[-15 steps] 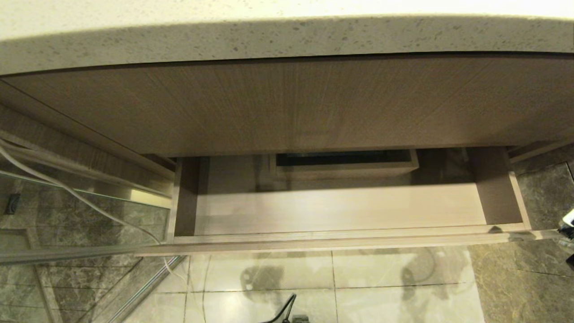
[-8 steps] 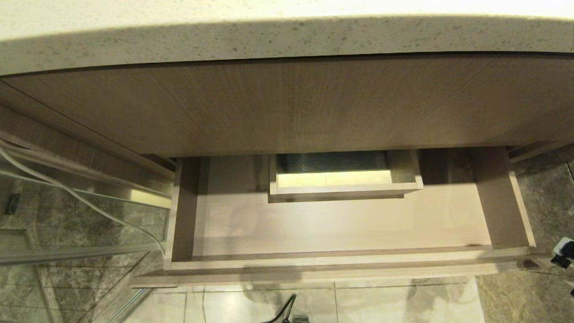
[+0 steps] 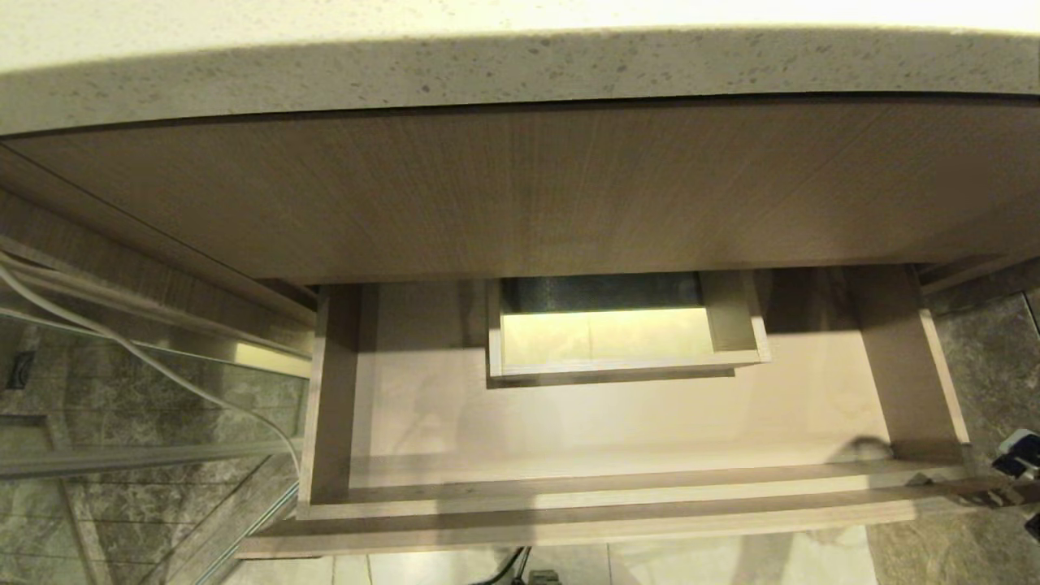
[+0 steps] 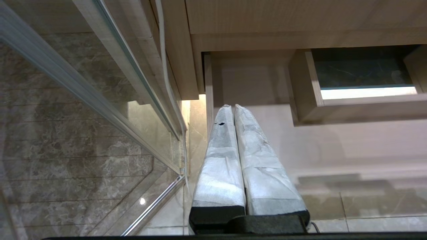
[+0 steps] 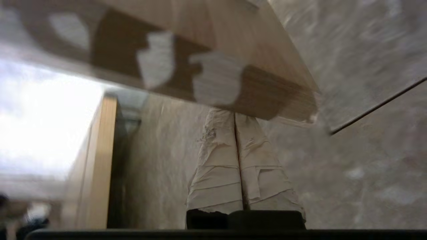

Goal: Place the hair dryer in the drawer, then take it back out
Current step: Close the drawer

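My right gripper (image 5: 235, 115), jaws clenched with nothing between them, sits under the right end of the wide, shallow, light wood-grain drawer (image 3: 601, 496), whose long axis runs side to side before me. My left gripper (image 4: 233, 108), jaws also clenched and empty, hangs in front of the drawer's left end, pointing inward. The drawer stands open with a bare floor. The hair dryer shows in no view, so I cannot tell which arm is nearer it.
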Motion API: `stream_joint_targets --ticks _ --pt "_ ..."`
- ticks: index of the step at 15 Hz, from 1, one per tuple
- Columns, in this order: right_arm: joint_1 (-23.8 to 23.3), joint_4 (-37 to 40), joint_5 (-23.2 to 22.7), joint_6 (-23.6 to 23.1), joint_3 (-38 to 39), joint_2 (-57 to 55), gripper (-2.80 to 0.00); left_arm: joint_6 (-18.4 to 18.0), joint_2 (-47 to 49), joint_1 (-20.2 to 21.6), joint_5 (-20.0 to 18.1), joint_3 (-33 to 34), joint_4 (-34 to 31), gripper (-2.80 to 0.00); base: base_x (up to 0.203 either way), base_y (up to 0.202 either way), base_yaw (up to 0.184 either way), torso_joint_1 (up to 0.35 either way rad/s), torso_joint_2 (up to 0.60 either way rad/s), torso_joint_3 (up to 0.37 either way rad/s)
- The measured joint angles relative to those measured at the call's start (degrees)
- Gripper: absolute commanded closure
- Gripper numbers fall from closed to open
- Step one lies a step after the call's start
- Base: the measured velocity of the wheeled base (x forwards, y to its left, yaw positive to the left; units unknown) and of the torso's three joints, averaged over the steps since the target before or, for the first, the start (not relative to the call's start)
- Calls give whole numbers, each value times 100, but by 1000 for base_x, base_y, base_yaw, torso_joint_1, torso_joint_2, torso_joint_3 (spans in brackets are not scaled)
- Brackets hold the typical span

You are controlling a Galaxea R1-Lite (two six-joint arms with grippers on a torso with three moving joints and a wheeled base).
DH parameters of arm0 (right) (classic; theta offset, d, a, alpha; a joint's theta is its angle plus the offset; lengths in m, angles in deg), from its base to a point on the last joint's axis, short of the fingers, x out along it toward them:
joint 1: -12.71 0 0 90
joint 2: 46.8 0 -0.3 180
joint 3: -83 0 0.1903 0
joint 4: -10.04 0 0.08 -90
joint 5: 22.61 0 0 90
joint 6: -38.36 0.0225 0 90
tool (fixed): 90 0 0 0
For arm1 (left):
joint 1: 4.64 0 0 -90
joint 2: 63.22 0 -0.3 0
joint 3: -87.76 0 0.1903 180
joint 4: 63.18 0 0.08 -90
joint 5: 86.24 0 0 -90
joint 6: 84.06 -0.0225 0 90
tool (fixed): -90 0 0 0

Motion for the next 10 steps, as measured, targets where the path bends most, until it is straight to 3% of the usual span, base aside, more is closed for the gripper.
stream_joint_targets --ticks 6,10 --pt "431 -665 -50 975 -257 150 0 0 0 0 0 0 0 0 0 0 0 0 0 0" --pt "697 -1565 -22 1528 -378 269 0 4 0 -2 0 0 0 0 0 0 0 0 0 0"
